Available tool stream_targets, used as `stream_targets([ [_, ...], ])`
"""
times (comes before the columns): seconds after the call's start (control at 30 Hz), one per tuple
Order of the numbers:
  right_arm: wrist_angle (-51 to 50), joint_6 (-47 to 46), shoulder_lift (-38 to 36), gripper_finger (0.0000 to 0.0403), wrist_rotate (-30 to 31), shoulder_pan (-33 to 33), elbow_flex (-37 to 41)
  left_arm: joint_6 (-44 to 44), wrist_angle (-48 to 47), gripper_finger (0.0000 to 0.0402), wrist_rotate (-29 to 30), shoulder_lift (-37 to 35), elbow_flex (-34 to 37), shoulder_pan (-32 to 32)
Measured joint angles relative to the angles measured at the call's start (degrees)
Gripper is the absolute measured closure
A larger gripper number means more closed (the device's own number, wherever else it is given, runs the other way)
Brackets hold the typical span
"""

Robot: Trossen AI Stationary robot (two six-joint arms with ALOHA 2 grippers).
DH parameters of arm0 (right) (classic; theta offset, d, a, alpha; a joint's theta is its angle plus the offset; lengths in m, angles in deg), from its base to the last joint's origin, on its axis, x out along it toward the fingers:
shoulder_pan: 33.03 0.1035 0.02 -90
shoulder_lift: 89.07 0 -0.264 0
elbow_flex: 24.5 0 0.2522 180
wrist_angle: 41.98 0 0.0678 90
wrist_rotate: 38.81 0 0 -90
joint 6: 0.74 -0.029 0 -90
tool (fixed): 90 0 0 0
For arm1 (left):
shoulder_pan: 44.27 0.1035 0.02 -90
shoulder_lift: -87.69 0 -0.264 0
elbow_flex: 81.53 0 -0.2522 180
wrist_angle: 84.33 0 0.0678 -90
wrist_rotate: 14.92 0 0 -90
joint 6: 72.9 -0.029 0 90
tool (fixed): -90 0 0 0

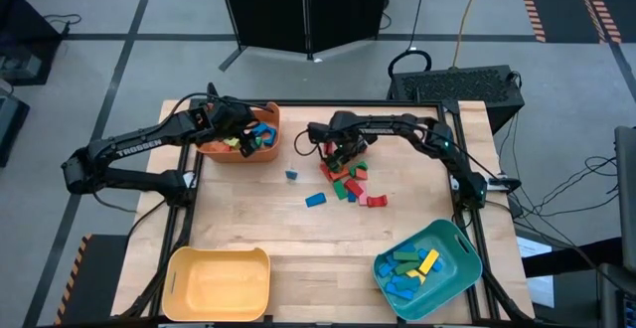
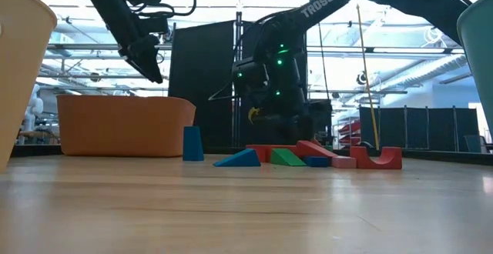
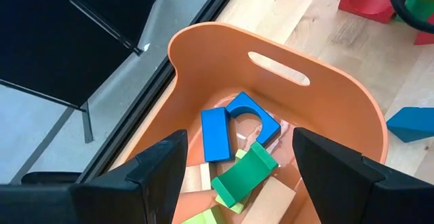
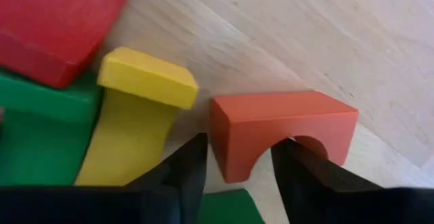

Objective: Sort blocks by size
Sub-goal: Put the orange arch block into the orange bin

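Observation:
A pile of blocks (image 1: 348,179) lies on the table's far middle. My right gripper (image 1: 343,156) points down into it, open. An orange arch block (image 4: 281,132) stands on its two legs, and my fingers stand on either side of one leg. Beside it lie a yellow block (image 4: 135,122), a red block (image 4: 61,27) and a green block (image 4: 34,129). My left gripper (image 3: 237,176) hangs open and empty above the orange bin (image 1: 241,139), which holds a blue bar (image 3: 215,134), a blue arch (image 3: 252,115) and a green arch (image 3: 244,176). My right gripper comes from above with one leg (image 4: 234,149) of the orange arch between its fingers; one fingertip (image 4: 295,163) stands in front of the arch's hollow. Whether the fingers touch the arch, I cannot tell. The arch rests on the table.
A blue wedge (image 1: 316,200), a small blue block (image 1: 292,175) and a red arch (image 1: 376,200) lie loose near the pile. A yellow bin (image 1: 219,283) stands at the near left. A teal bin (image 1: 429,268) with several blocks stands at the near right. Bare wood lies between them.

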Motion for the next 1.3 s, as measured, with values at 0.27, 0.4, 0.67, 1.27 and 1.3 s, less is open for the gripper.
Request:
stream_targets([
  [0.27,0.45,-0.43,0.00,0.0365,0.33,-0.32,0.02,0.02,0.48,0.0134,0.00,-0.01,0.02,0.00],
  [0.4,1.22,0.70,0.00,0.0380,0.48,-0.34,0.00,-0.21,0.50,0.0134,0.00,-0.01,0.02,0.00],
  [0.67,2.01,4.12,-2.36,0.0368,1.76,0.23,-0.01,-6.76,2.24,0.0134,0.00,0.01,0.02,0.00],
  [1.27,9.79,21.07,-19.52,0.0377,-6.84,4.26,-0.05,-21.30,14.47,0.0134,-17.42,0.01,0.04,-5.66],
  [1.3,10.28,22.07,-19.71,0.0377,-8.84,4.88,-0.05,-21.97,15.10,0.0134,-18.77,0.01,0.04,-6.20],
])
